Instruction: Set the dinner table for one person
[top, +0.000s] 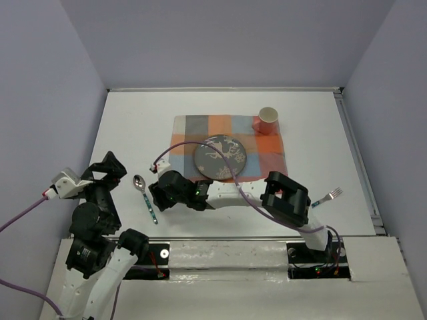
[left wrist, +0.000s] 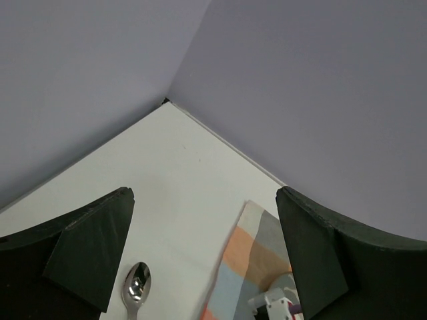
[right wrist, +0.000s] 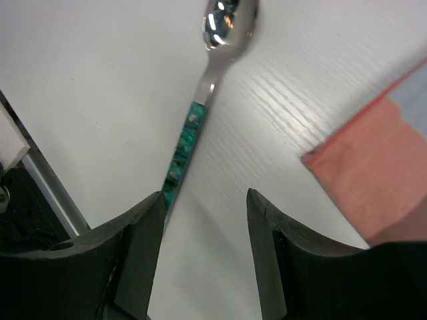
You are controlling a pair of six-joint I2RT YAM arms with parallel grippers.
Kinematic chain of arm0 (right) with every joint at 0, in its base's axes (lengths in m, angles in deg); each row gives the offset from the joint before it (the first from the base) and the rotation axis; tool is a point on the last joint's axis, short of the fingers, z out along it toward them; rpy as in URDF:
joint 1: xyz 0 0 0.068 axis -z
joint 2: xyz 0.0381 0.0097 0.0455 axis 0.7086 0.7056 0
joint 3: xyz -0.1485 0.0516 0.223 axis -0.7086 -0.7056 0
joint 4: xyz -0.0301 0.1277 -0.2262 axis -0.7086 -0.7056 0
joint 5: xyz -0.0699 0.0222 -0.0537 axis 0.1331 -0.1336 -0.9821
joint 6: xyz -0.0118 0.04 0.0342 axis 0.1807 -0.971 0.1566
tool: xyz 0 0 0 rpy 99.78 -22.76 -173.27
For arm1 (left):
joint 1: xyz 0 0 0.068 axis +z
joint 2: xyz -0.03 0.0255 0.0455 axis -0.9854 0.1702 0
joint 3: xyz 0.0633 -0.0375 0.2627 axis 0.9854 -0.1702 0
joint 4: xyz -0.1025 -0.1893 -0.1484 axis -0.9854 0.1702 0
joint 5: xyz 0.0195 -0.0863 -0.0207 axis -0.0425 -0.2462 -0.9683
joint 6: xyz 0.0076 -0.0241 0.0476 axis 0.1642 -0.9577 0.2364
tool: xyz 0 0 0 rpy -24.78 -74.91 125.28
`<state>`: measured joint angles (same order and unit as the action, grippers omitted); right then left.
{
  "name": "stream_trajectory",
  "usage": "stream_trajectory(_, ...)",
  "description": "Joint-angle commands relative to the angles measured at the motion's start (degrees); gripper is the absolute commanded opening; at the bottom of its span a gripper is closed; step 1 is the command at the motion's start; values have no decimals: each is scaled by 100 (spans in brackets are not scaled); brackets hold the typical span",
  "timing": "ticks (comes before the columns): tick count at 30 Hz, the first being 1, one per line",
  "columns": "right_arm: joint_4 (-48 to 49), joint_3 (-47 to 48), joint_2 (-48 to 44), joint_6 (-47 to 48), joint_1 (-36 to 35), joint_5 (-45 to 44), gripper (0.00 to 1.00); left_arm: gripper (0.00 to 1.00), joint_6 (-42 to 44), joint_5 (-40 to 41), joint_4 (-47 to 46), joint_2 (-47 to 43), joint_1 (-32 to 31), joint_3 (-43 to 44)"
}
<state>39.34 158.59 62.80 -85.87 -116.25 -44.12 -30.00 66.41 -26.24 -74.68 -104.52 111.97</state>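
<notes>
White dinner table (top: 133, 127), one spoon (top: 146, 199), one fork (top: 328, 197)

From high behind the near edge, we looked down over the whole dinner table (top: 133, 120). Our left wrist view faced its far left corner from farther off; our right wrist view hung close above the surface. All three shared the spoon (top: 145, 198).
</notes>
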Motion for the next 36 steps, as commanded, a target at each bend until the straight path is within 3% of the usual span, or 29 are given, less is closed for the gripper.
stream_trajectory(1, -394, 900, 429, 359, -164, -20, 57, 99, -13, 17, -365, 101, 15, -75)
stream_trajectory(5, -789, 1743, 973, 438, -304, -37, 57, 99, 22, 44, -373, -110, -12, -84)
stream_trajectory(13, -1466, 2571, 1668, 403, -462, -396, 53, 99, 101, 26, -417, -505, -126, -102)
stream_trajectory(17, -1572, 2633, 1809, 359, -463, -573, 43, 99, 119, 9, -426, -611, -205, -110)
stream_trajectory(18, -1607, 2668, 1853, 368, -515, -643, 29, 99, 119, -9, -426, -646, -223, -102)
stream_trajectory(19, -1633, 2703, 1871, 377, -516, -792, 22, 99, 110, -35, -426, -664, -231, -102)
stream_trajectory(22, -1712, 2826, 1985, 464, -568, -1074, 14, 99, 83, -132, -435, -690, -258, -102)
stream_trajectory(24, -1756, 2940, 2029, 474, -568, -1320, 0, 99, 110, -114, -435, -708, -284, -110)
stream_trajectory(27, -1748, 2949, 1933, 351, -621, -1785, 0, 99, 136, -97, -435, -752, -302, -110)
stream_trajectory(32, -968, 2117, 880, 210, -621, -2532, 0, 99, 136, -149, -444, -769, -311, -110)
stream_trajectory(36, -97, 258, -482, -273, -68, -2551, 0, 99, 145, -334, -426, -769, -363, -110)
